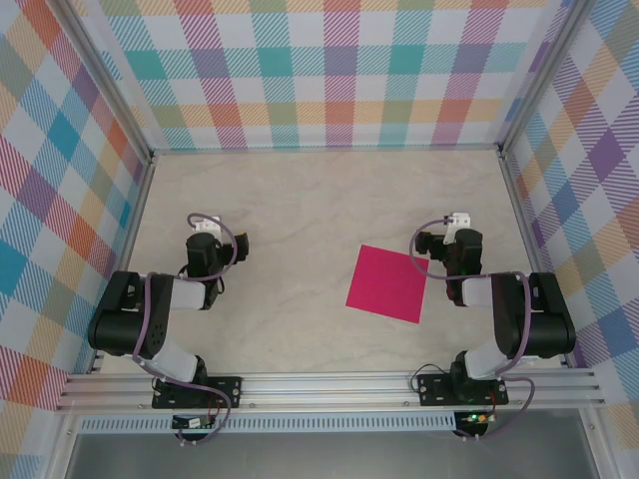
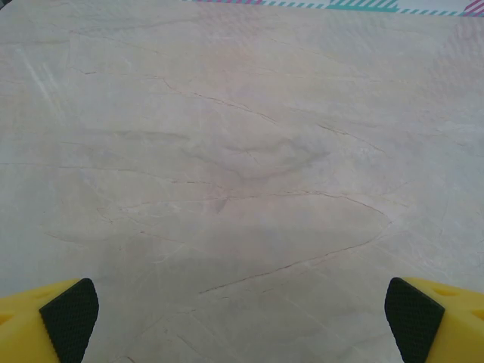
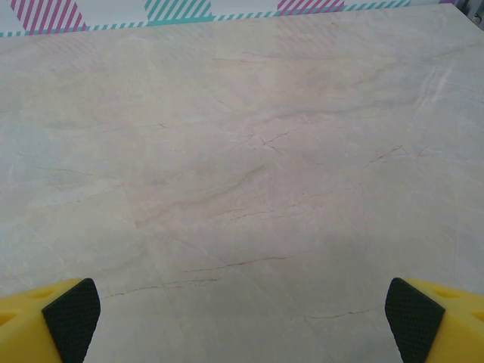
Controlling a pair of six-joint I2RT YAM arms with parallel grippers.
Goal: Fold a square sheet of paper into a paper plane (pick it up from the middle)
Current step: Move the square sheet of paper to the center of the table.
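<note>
The square sheet of paper [image 1: 387, 283] lies flat and unfolded on the marble table, magenta-pink, slightly rotated, right of centre. My right gripper [image 1: 431, 242] sits just beyond the sheet's upper right corner, not touching it; in the right wrist view its yellow fingers with black pads [image 3: 72, 310] stand wide apart over bare table [image 3: 242, 189], so the right gripper [image 3: 242, 321] is open and empty. My left gripper [image 1: 222, 242] rests folded back at the left, far from the paper. In the left wrist view the left gripper [image 2: 242, 321] is open too, its pads [image 2: 69, 311] spread over bare marble.
Checked fabric walls [image 1: 329, 70] with aluminium posts [image 1: 519, 120] close in the table on three sides. An aluminium rail [image 1: 329, 384] carrying both arm bases runs along the near edge. Bare marble [image 1: 300, 200] stretches between and beyond the arms.
</note>
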